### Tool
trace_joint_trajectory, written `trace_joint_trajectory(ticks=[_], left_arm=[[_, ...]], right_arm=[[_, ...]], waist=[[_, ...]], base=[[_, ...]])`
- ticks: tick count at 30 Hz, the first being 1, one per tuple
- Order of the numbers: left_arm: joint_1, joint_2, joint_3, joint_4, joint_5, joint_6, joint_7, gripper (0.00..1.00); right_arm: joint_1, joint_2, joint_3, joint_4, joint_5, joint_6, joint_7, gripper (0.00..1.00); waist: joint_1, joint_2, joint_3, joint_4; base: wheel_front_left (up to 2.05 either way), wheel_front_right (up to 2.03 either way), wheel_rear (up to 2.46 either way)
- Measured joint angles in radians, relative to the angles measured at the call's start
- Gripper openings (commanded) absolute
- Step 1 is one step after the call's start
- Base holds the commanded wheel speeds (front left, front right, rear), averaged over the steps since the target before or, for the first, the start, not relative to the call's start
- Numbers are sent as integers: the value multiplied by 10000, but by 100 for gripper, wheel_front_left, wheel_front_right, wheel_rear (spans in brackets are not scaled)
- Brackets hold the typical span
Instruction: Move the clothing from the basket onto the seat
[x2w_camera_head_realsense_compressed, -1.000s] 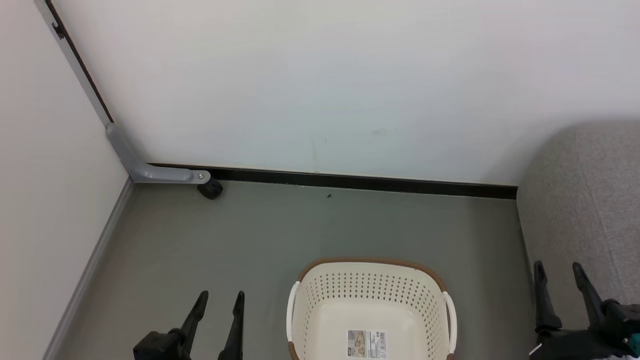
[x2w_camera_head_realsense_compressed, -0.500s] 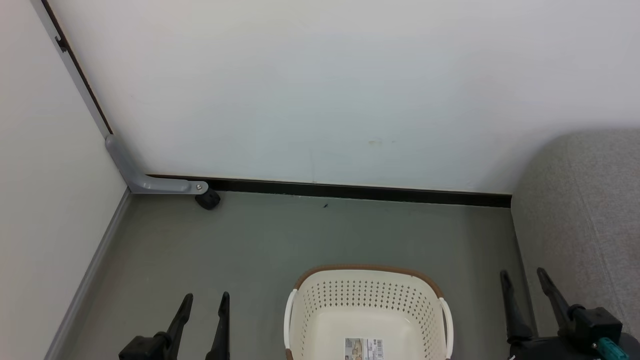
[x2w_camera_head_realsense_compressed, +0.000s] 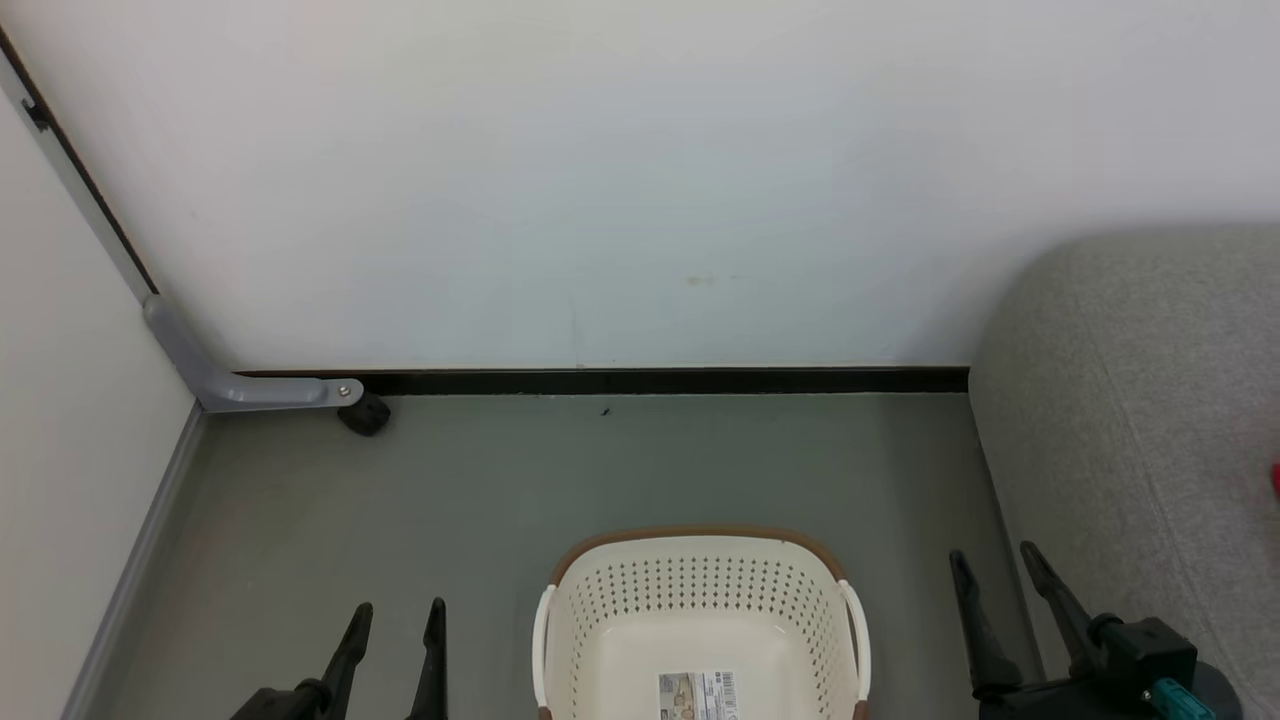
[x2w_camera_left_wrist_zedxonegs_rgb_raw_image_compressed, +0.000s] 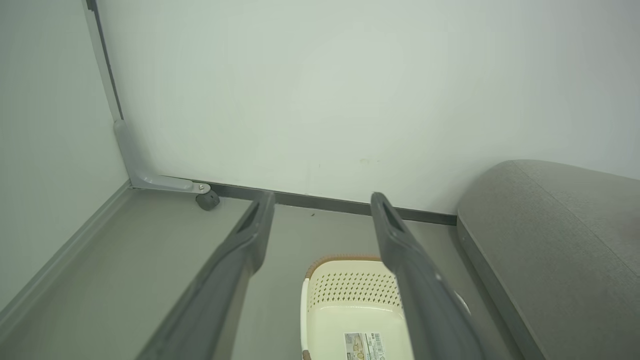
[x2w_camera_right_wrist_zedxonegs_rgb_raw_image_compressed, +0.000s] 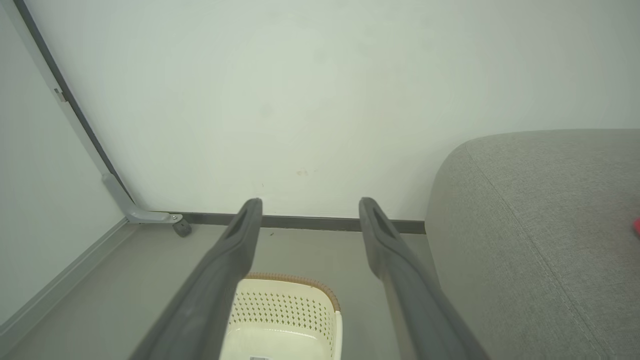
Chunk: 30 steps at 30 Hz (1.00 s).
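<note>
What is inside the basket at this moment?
The basket holds a label sticker on its otherwise bare floor. Its near end lies beyond the frame edge and cannot be checked.

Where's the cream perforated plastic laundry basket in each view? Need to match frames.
Head view: cream perforated plastic basket, bottom centre, cut by the edge.
Left wrist view: bottom, right of centre.
Right wrist view: bottom, left of centre.
Shared landmark: small black caster wheel, up-left of it.

Cream perforated basket with brown rim; grey seat.
</note>
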Motion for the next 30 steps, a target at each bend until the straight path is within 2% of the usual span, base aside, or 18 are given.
trace_joint_trajectory(ticks=[12,24,25,30], left_arm=[[-14,-4,-8,13,2,-19,-2,100],[-150,-59,-125,111,33,-184,-35,100],[-151,-52,-163,127,63,-217,-38,0],[131,-213,-303,560,113,-265,12,0]], right_arm=[[-1,0,408,-36,489,-330,0,100],[1,-2,387,-73,550,-533,0,100],[0,-2,387,-77,579,-568,0,0],[251,35,424,422,587,-573,10,0]], waist=[[0,0,183,-654],[0,0,226,-860],[0,0,224,-872],[0,0,222,-880]], base=[[0,0,0],[0,0,0],[0,0,0],[0,0,0]])
